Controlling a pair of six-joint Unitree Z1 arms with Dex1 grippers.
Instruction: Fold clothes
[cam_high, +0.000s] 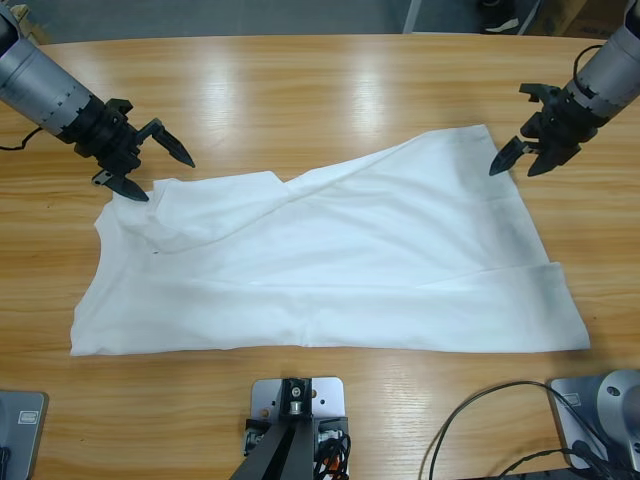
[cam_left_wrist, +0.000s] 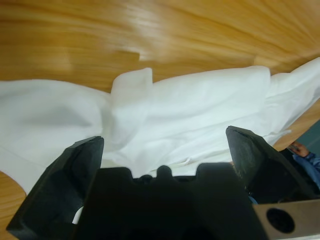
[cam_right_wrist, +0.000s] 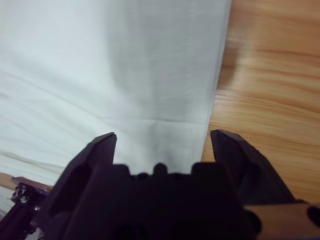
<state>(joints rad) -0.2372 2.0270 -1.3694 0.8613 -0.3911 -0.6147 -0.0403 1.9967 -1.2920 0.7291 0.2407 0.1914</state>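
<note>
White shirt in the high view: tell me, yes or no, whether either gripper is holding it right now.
No. Both the left gripper and the right gripper hover open beside the white shirt, with no fabric between their jaws.

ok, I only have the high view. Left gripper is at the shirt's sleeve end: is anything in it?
Observer: No. In the left wrist view the left gripper is open and empty, with the white shirt lying beyond it.
Operator: And the other one?
Observer: Also open. In its wrist view the right gripper points along the shirt's straight edge, which runs up between its jaws with bare table on one side.
Operator: Anyone near the rig?
Observer: Yes. A person's hand and blue sleeve show at the edge of the left wrist view.
</note>
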